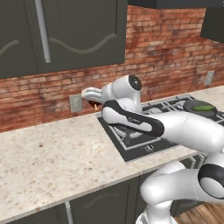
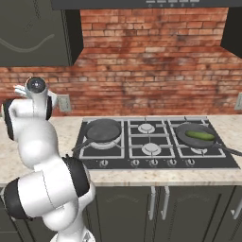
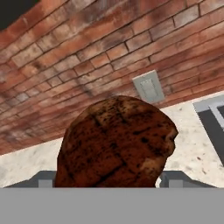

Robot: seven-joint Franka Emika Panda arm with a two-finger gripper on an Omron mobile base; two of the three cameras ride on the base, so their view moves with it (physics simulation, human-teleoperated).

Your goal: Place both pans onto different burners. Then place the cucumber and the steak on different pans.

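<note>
The gripper (image 3: 107, 177) was clamped on the steak (image 3: 116, 142), whose dark reddish-brown bulk sat between the two fingers in the hand view, with a wall outlet (image 3: 148, 87) at about one o'clock from it on the brick wall (image 3: 87, 57). In the left base view the gripper (image 1: 92, 97) was raised above the counter (image 1: 52, 153), just left of the cooktop (image 1: 144, 146). In the right base view, one pan (image 2: 103, 130) lay on the large left burner, bare inside, its handle pointing toward seven o'clock. The other pan (image 2: 198, 134) lay on the right-hand burner at three o'clock from it, and the cucumber (image 2: 200, 135) rested inside that pan.
</note>
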